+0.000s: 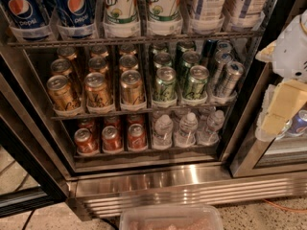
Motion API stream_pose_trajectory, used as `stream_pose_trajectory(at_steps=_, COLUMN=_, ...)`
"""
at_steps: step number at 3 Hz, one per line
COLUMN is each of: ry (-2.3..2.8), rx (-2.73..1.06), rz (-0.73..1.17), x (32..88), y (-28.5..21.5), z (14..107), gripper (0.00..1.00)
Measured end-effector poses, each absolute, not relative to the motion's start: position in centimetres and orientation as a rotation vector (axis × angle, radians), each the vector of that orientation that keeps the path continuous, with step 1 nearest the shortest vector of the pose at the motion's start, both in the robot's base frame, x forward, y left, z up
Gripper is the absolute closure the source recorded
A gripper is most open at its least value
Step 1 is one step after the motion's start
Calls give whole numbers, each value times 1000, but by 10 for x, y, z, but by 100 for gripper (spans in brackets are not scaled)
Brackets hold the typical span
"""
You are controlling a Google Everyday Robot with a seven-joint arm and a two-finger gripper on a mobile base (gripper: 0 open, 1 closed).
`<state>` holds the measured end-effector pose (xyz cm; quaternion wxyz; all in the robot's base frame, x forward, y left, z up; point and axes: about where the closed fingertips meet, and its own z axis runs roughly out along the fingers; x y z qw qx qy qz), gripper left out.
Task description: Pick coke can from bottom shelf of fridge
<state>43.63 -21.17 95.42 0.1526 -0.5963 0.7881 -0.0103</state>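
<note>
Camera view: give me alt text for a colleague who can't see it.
The gripper hangs at the right edge, apart from the red coke cans on the left of the fridge's bottom shelf. Water bottles stand beside them; gold cans and green cans fill the rack above.

Bottom shelf (144, 153), toward 6 o'clock from centre: dark wire rack with clear plastic lane fronts. On its 7 o'clock half, three lanes of red coke cans (111, 139), upright, front cans against the lane fronts. On its 5 o'clock half, three lanes of water bottles (186, 128), upright. Gripper (280, 111) at 3 o'clock, well apart from the shelf.
</note>
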Motion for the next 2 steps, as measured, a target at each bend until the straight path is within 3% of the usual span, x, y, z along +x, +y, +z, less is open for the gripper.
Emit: stream_pose_trajectory(at_steps=2, ry=2278, rx=-1717, rz=14, x=429, y=-202, z=918, gripper=0)
